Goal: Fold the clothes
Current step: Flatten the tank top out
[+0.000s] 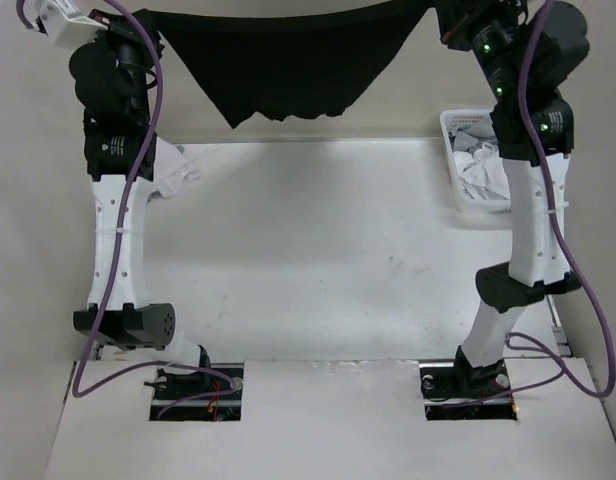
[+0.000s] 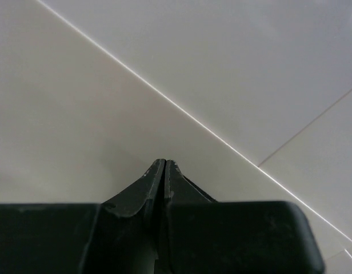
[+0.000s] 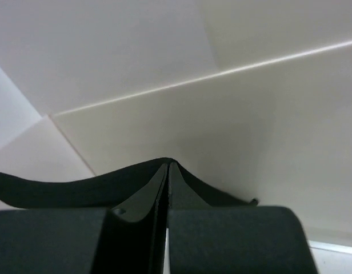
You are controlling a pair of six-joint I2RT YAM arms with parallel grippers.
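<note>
Overhead, the left hand [image 2: 165, 165] and right hand [image 3: 168, 166], both clamped tight, hold the black T-shirt [image 1: 288, 60] spread above the worktop's [image 1: 318, 250] far edge.

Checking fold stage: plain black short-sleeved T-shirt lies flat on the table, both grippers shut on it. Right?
No. Top view: the black T-shirt hangs in the air, not flat on the table; left gripper and right gripper shut on it.

**Basket and cloth on the table**

A white plastic basket [image 1: 454, 165] sits at the far right corner of the white table [image 1: 318, 270], heaped with white and grey garments [image 1: 485, 172]. A small crumpled white cloth bundle [image 1: 180, 172] lies at the far left.
</note>
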